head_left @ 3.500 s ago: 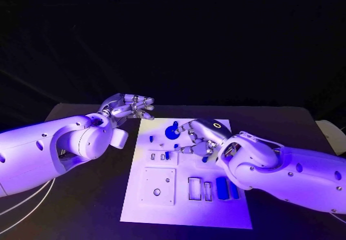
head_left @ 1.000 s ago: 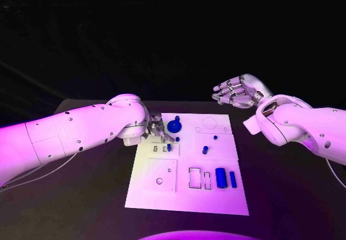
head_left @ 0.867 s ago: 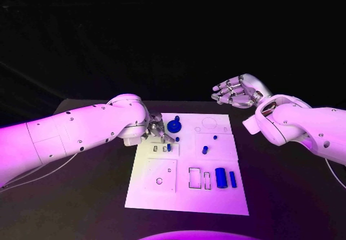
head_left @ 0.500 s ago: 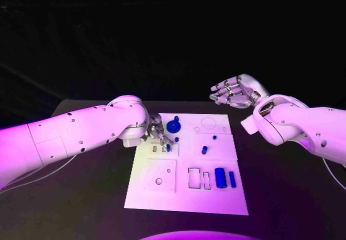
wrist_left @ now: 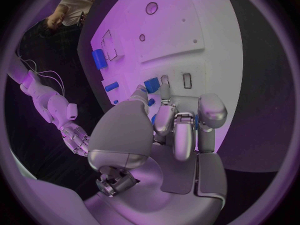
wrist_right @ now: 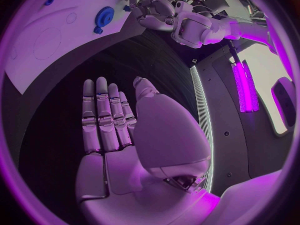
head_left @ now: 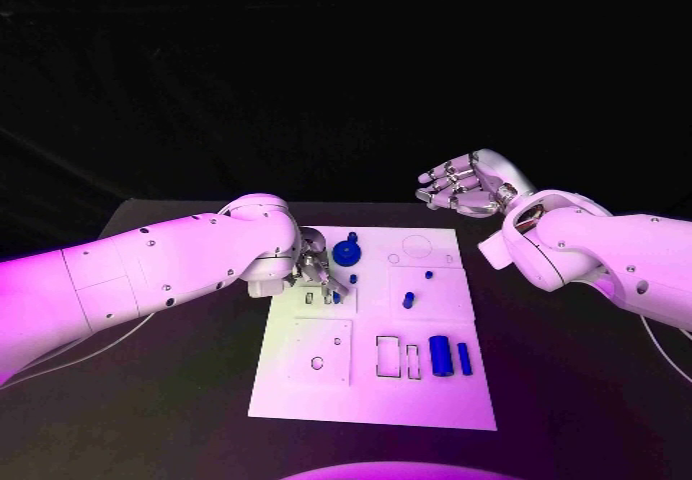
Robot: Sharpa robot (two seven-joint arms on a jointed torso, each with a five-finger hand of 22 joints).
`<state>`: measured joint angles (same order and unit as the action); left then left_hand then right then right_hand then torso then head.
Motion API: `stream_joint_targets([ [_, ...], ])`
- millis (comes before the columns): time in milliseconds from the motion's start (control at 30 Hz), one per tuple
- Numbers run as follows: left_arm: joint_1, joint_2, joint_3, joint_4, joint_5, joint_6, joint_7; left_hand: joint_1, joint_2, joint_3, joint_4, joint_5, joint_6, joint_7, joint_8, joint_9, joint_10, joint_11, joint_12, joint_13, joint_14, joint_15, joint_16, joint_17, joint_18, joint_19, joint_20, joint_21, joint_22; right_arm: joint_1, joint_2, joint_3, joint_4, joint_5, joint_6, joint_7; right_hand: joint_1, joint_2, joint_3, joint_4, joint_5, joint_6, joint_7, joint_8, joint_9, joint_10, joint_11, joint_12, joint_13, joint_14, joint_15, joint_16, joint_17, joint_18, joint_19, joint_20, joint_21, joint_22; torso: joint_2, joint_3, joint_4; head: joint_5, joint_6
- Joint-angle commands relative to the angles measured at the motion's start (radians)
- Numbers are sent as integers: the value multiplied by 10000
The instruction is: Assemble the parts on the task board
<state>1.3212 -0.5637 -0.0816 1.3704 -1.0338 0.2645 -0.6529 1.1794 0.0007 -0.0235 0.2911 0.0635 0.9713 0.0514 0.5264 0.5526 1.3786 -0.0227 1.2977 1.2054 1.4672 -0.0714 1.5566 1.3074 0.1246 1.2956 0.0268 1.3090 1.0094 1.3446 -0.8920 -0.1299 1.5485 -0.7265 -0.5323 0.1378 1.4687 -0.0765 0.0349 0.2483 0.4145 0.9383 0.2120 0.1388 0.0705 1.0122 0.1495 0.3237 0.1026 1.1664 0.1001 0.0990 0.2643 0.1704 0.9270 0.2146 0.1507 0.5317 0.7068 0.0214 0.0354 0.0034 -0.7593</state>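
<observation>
Working a small blue part (wrist_left: 152, 83) at the slots in the task board (head_left: 372, 400)'s upper-left corner, just beside the blue gear (head_left: 348, 251); left hand (head_left: 313, 270) low over it, fingers bunched round the part, seemingly pinching it, though grip not fully clear. Right hand (head_left: 464, 184) raised well beyond the board's far right corner, fingers straight and side by side, holding nothing. Next, probably: lining the part up with its slot and pressing it straight down.
</observation>
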Motion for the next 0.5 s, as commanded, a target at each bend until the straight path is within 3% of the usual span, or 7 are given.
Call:
stream_joint_targets([
  [33, -9, 38, -4, -9, 96, 184, -30, 13, 56, -65, -9, -33, -52, 7, 64, 13, -7, 51, 37, 4, 933, -26, -35, 2321, -179, 29, 22, 37, 6, -11, 19, 1, -9, -10, 50, 104, -105, -24, 0, -53, 22, -27, 56, -53, -9, -19, 38, -23, -9, -20, 77, -61, -9, 111, 30, 63, -48, -9, 2, 5, 7, -6, -7],
  [500, -11, 82, -10, -39, 114, 149, -31, 108, 189, -42, -15, -30, -97, 15, 71, 92, -20, 58, 51, 14, 934, -18, -35, 2323, -178, 8, 38, 57, 23, -45, 95, -5, -61, -324, 88, 101, -108, -24, 13, -79, 76, -35, 60, -57, -8, -39, 44, -16, -58, -24, 85, -104, -35, 111, 32, 71, -82, -52, 6, 13, 32, 0, -27],
])
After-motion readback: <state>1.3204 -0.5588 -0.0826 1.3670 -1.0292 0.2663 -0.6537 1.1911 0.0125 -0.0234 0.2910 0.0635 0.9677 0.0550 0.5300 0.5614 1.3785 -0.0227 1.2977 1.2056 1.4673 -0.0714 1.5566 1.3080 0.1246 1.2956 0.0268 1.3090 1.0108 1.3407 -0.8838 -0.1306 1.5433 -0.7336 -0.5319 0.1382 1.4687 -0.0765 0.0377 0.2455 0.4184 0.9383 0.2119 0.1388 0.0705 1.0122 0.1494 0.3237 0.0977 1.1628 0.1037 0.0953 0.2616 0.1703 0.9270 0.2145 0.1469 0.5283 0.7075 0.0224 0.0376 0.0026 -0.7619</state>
